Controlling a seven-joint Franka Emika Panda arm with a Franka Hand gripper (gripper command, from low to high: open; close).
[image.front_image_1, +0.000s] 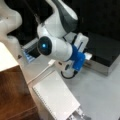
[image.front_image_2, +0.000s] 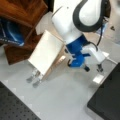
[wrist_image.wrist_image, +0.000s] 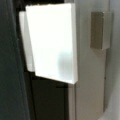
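A white panel (image.front_image_1: 56, 100) is seen near the bottom edge of the grey worktop (image.front_image_1: 100, 95) in a front view, with a row of small holes along one side. In a front view the same panel (image.front_image_2: 46, 52) is shown tilted, with two metal clips (image.front_image_2: 33, 77) at its lower end. A brown wooden cabinet (image.front_image_2: 22, 12) is placed just beside it at the worktop's top left corner. A black slab (image.front_image_2: 107, 100) is set at the bottom right corner, and a dark perforated board (image.front_image_2: 15, 105) at the bottom left.
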